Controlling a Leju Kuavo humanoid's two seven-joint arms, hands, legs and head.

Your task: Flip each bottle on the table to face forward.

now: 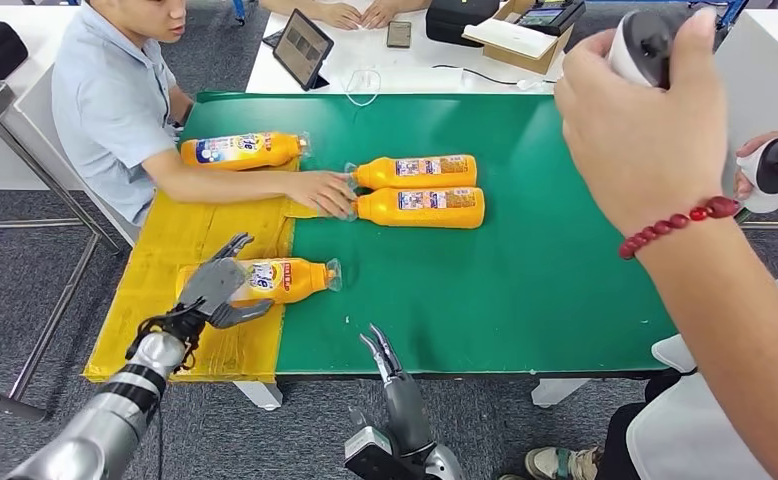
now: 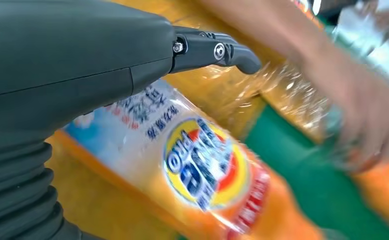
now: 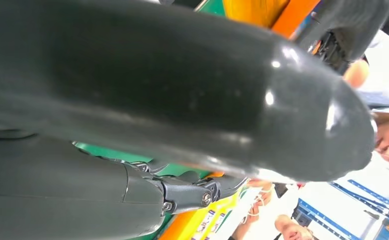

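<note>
Head view: left hand (image 1: 217, 290) sits fingers-spread over the base end of the nearest detergent bottle (image 1: 287, 279), whose long axis runs sideways along the counter (image 1: 525, 290), cap toward the idle right hand (image 1: 383, 352); can't tell its state.

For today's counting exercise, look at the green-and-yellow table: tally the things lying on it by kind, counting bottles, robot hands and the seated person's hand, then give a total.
Orange bottles: 4
Robot hands at the table: 2, left hand and right hand
Person's hand on the table: 1
Total: 7
</note>
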